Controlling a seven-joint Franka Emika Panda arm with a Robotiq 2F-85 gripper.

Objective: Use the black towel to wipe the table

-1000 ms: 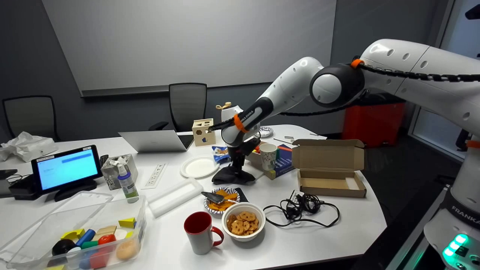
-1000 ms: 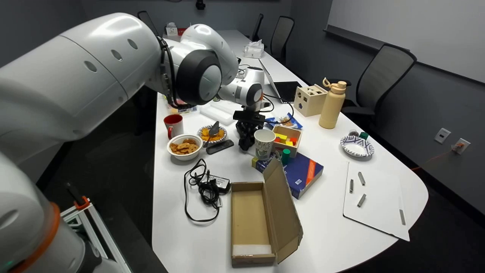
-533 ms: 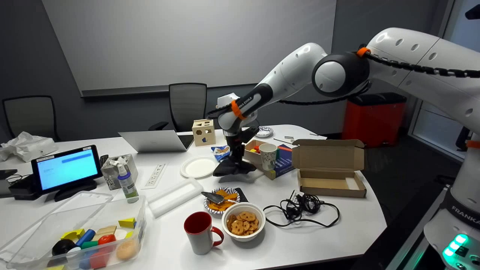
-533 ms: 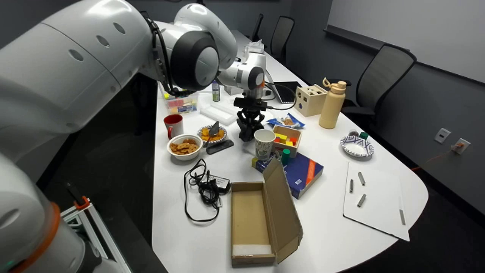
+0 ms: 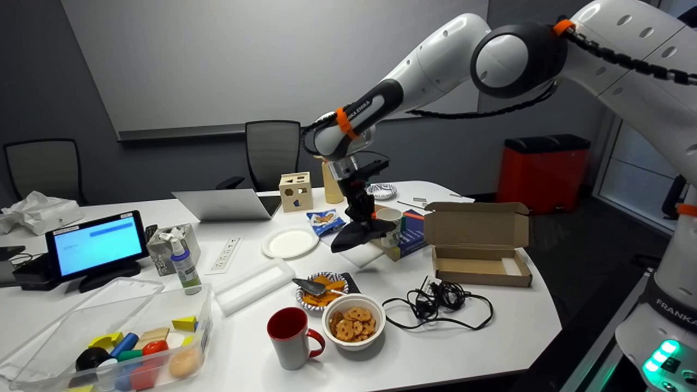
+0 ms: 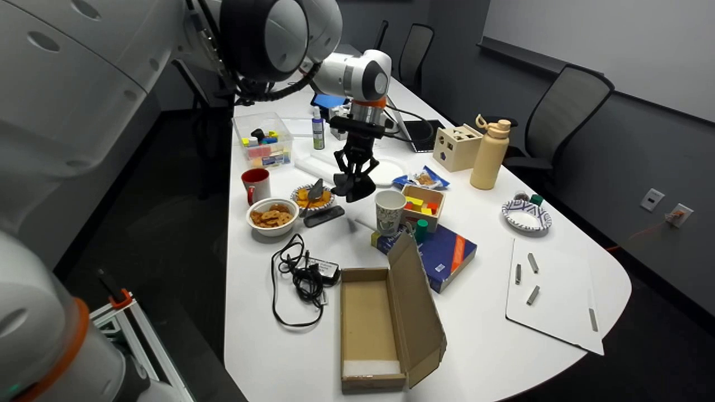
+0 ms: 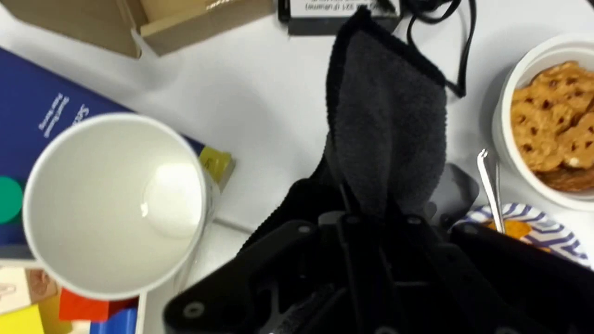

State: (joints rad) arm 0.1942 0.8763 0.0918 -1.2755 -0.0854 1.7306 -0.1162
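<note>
The black towel (image 5: 351,238) hangs bunched from my gripper (image 5: 366,219), above the white table (image 5: 452,348). In an exterior view the towel (image 6: 358,188) is off the surface, with a faint shadow below it. My gripper (image 6: 354,174) points down with its fingers close together on the cloth. In the wrist view the towel (image 7: 390,125) fans out beyond the fingertips of the gripper (image 7: 378,220), and a darker fold spreads to the left. The part of the cloth between the fingers is hidden.
A patterned paper cup (image 6: 389,212) stands close to the towel on a blue book (image 6: 447,254), by a wooden block tray (image 6: 423,206). A chip bowl (image 6: 313,198), cookie bowl (image 6: 272,216), remote (image 6: 324,216), cable (image 6: 304,282) and cardboard box (image 6: 368,324) lie around.
My gripper has lifted the towel from the table surface and shifted toward the paper cup and the robot base. The arm has risen. The other objects have stayed put.
</note>
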